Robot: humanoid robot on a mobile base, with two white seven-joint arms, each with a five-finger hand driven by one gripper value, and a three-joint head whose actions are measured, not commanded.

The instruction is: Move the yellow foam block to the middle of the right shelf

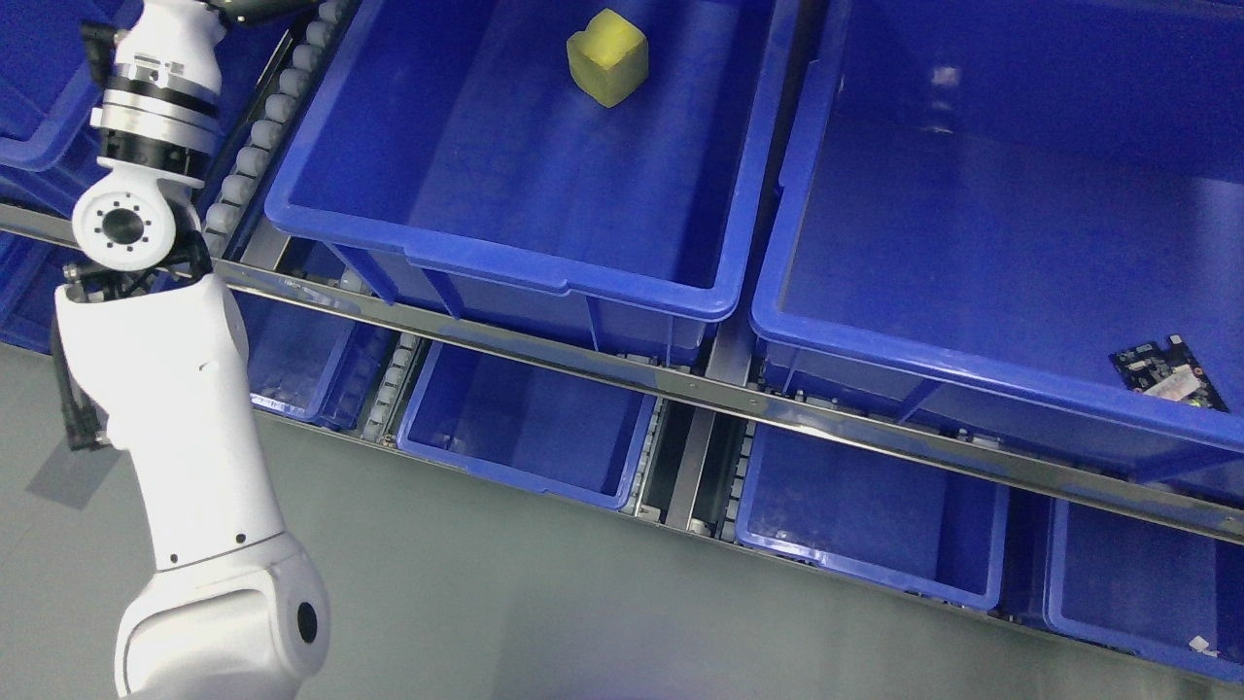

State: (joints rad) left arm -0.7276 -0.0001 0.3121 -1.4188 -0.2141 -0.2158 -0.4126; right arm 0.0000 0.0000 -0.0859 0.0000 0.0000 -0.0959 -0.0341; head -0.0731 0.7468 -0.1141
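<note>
Left hand (255, 8) mostly cut off at top edge, 11 o'clock; finger state cannot be told. White left arm (175, 408) rises from 7 o'clock. Yellow foam block (607, 56) lies at 12 o'clock in the middle blue bin (544, 272), untouched. Circuit board (1169, 374) at 3 o'clock in the right blue bin (972, 360). Steel shelf rail (680, 389) runs diagonally; grey floor (486, 603) below.

Single head view, looking steeply down and tilted at the shelf rail (680, 384) and blue bins (505, 175), at close range. Left arm (185, 408) rises along the left edge; its robot hand is cropped at the top.
</note>
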